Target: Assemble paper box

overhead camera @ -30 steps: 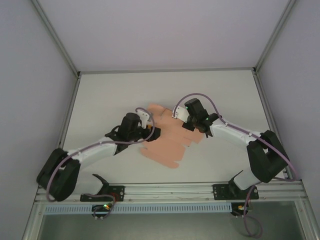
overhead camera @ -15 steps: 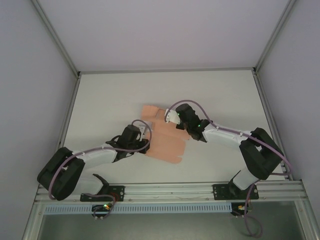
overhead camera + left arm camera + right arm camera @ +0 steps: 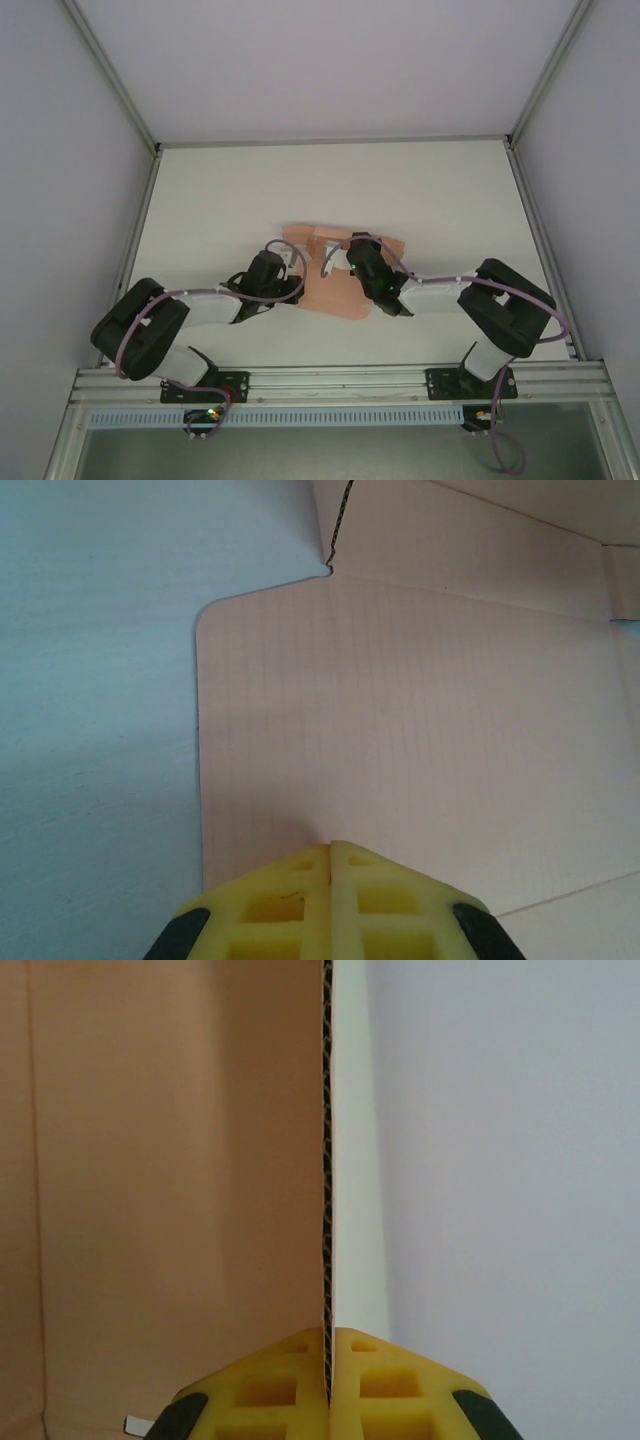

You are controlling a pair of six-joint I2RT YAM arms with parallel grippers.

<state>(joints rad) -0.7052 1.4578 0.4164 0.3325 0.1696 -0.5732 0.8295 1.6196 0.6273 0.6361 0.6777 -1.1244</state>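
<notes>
Salmon-pink paper box [image 3: 335,295], unassembled sheet

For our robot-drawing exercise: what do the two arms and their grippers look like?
The left arm and right arm share white links, bulky black joints and a looping lilac cable. The left gripper and right gripper have yellow fingers moulded with square pockets, black at the sides.

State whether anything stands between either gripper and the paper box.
Nothing visible does. The right gripper is shut on an edge of the paper box; the left gripper, shut, meets its flat panel directly.
</notes>
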